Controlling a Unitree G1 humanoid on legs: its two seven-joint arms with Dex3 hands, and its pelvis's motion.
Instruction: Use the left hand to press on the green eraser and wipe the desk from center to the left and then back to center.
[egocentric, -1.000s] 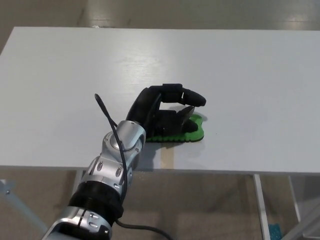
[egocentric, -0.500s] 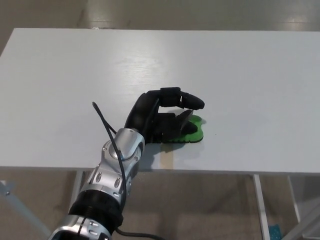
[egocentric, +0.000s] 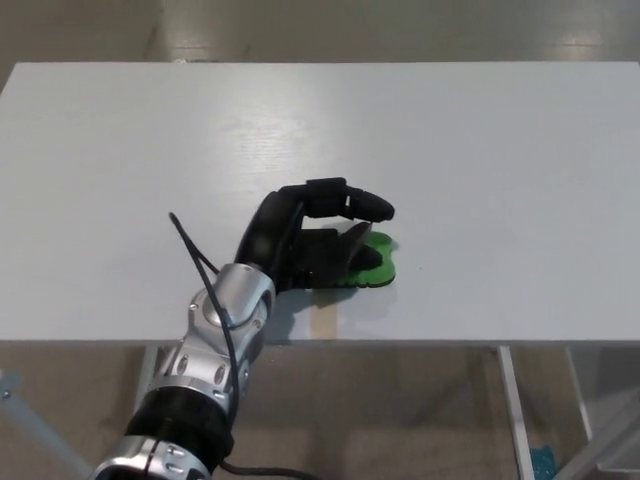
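Left robot hand (egocentric: 310, 240): lies palm-down over the eraser, thumb and lower fingers resting on it, upper fingers (egocentric: 360, 203) curled forward above it; it presses on the eraser and does not clasp it.
Right robot hand: not in view.
Eraser (egocentric: 375, 264): green and flat, on the worktop near the front edge; only its right end shows past the fingertips, the rest is hidden under the hand.
Forearm (egocentric: 222, 325): silver, with a black cable looping to the left of the eraser, rising from below the worktop's front edge.
Worktop (egocentric: 480, 150): white, with a strip of tan tape on it between the eraser and the front edge.
Just changed: hand and eraser together have slid a little to the left over the last second, and the forearm has swung left with them. The worktop's far edge also sits slightly lower in the picture, so part of the shift may be the camera's.
Meaning for the task: my reading is that the leftward wipe has begun and is in its early part; the return to centre is not yet done.
Versus the earlier frame: less green shows now; the hand covers more of the eraser.
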